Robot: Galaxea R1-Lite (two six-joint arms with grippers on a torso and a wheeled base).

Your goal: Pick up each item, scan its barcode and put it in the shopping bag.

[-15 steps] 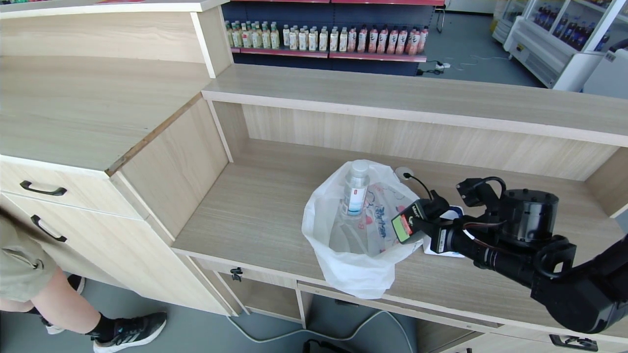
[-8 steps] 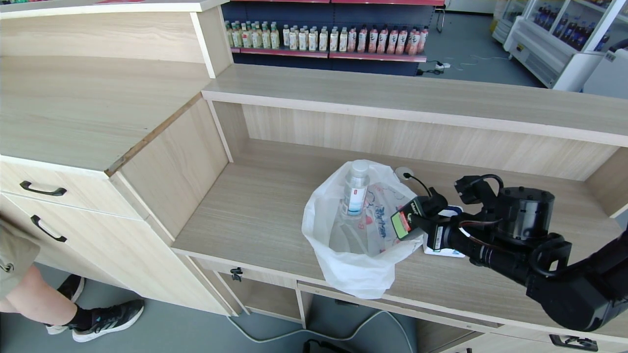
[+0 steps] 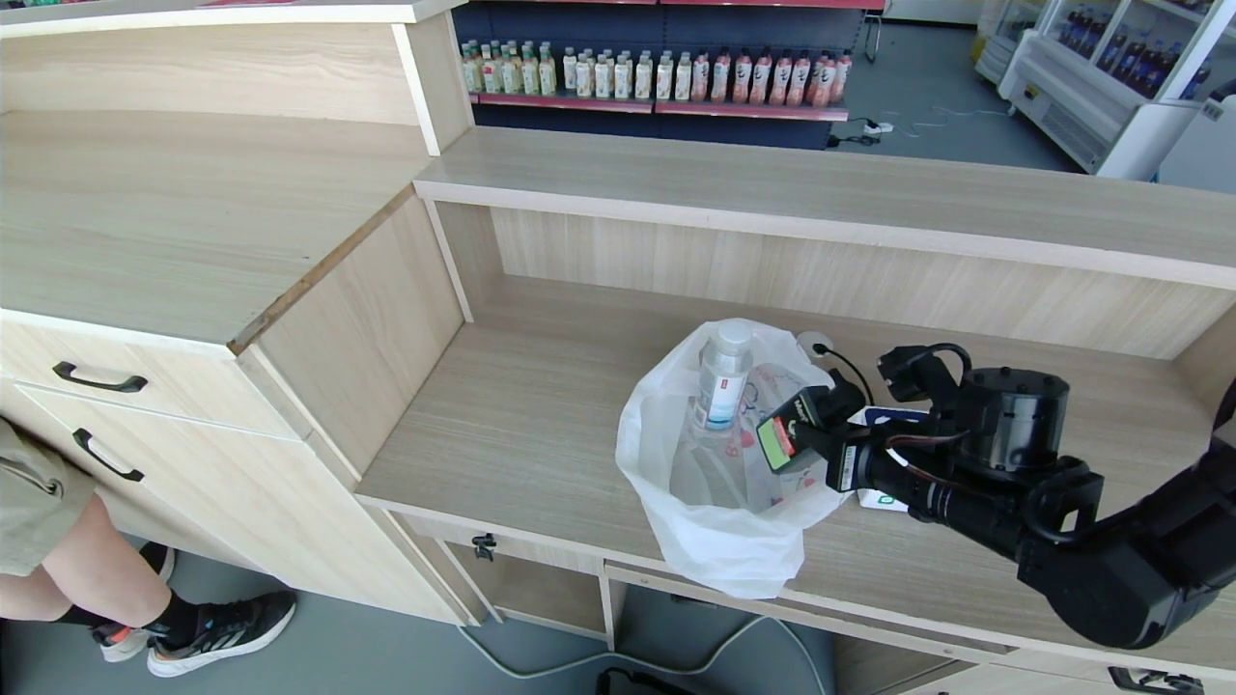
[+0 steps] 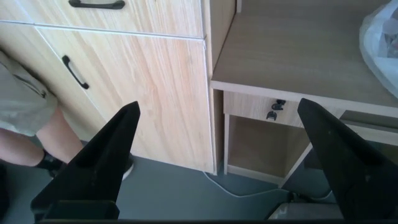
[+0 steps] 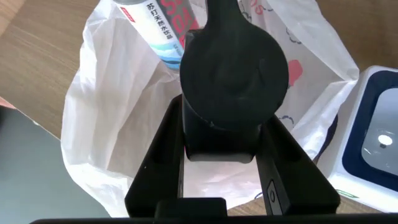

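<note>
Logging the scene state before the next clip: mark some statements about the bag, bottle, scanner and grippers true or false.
1. The bottle stands inside the shopping bag. True.
2. The right gripper is empty. False: it is shut on the scanner.
3. The white and blue box lies inside the bag. False: it sits on the counter beside the bag.
4. The left gripper is open. True.

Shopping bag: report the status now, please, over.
Right gripper shut on barcode scanner, at shopping bag rim. Left gripper open, low by the cabinet. Water bottle stands in bag; white-blue box beside bag, not bagged.
</note>
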